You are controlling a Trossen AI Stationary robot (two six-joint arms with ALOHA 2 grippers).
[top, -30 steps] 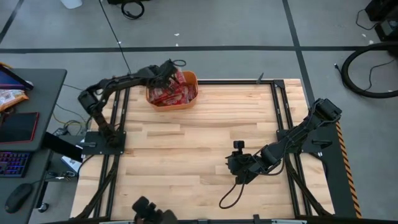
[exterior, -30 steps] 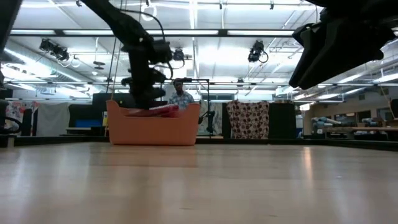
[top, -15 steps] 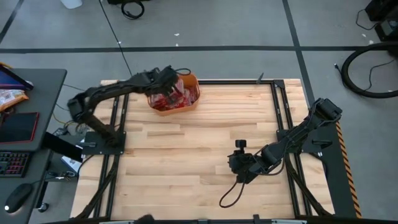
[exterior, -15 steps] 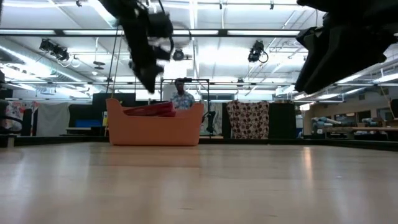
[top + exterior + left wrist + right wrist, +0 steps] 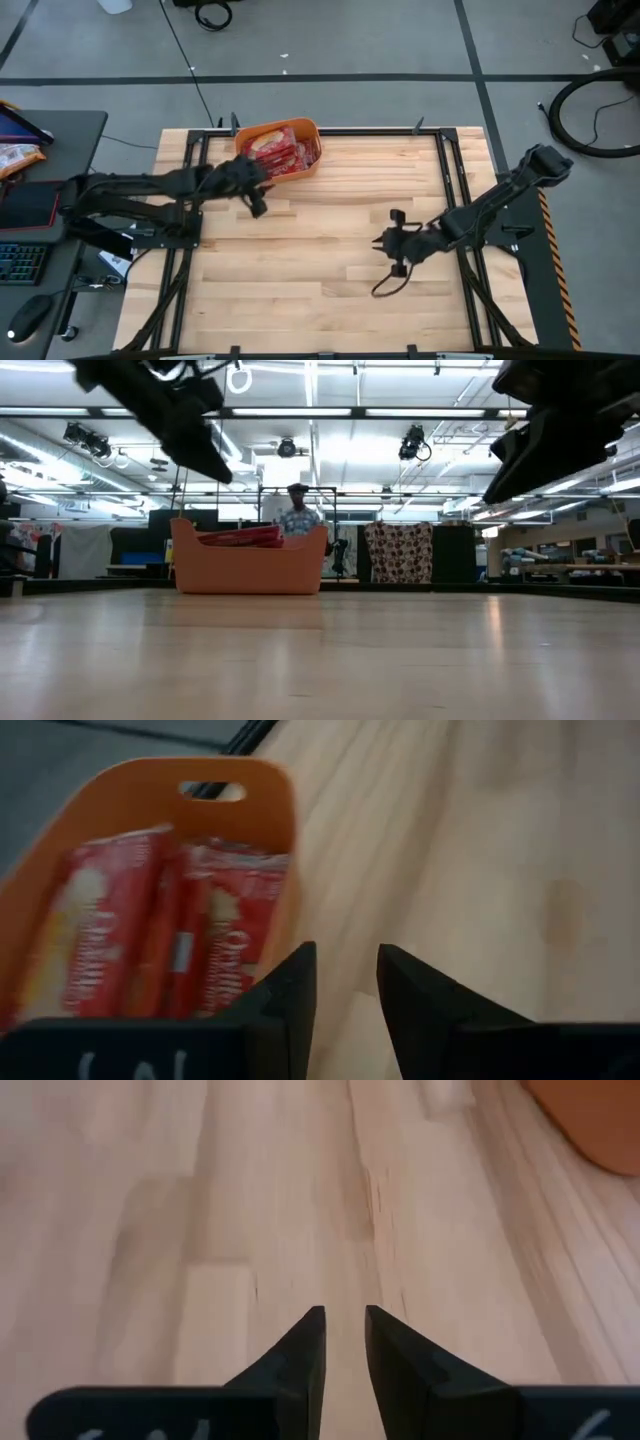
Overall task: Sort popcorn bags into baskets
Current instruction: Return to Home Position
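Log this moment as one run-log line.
bags in bin | left gripper raised near bin, empty | right gripper raised over table, empty

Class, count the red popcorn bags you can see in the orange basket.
3 popcorn bags can be told apart, packed side by side inside the basket at the table's far edge. Others may be hidden under or between them.
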